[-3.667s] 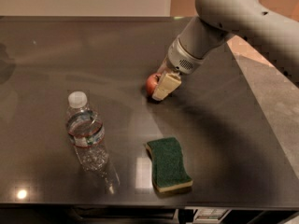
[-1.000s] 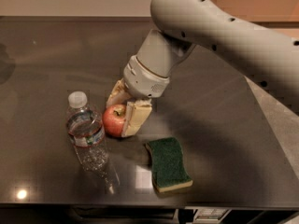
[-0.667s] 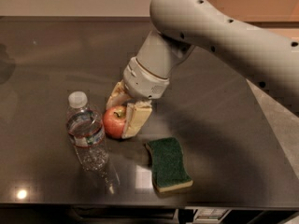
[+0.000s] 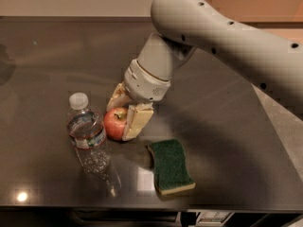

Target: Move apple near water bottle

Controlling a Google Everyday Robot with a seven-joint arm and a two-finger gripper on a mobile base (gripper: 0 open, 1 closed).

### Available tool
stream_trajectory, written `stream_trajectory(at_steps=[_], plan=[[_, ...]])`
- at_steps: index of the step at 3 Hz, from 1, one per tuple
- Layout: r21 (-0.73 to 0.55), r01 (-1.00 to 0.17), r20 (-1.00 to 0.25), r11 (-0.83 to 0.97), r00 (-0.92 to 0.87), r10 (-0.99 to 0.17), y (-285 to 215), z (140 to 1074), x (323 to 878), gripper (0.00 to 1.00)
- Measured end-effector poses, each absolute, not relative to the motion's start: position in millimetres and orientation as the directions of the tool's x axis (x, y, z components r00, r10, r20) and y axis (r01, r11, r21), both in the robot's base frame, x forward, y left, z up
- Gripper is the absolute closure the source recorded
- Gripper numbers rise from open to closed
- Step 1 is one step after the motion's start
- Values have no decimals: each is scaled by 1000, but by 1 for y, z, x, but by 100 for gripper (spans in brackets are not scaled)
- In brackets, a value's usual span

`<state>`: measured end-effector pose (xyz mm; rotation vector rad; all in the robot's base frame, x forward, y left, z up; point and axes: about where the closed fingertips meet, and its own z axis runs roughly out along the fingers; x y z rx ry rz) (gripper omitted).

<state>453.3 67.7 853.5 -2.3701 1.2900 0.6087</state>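
The red apple (image 4: 113, 124) rests on the dark table (image 4: 227, 126), just right of the water bottle (image 4: 87, 136) and almost touching it. The bottle is clear plastic with a white cap and a blue-red-white label, and it stands upright. My gripper (image 4: 120, 119) comes down from the upper right, with its pale fingers (image 4: 138, 119) on either side of the apple, opening. The back of the apple is hidden by the gripper.
A green and yellow sponge (image 4: 170, 167) lies on the table to the right of the apple, near the front edge. The table's right edge runs diagonally at the far right. The big grey arm (image 4: 222, 37) spans the upper right.
The gripper carried the apple from the table's middle right down and left to beside the bottle. In the last second it has hardly moved.
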Motion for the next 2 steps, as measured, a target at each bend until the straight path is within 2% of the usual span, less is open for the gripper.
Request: stream_trajectory(at_steps=[1,2], plan=[[-117,-851,-534,-512,489,-690,69,854,453,0],[-117,-851,-534,-513,489,-690,69,854,453,0]])
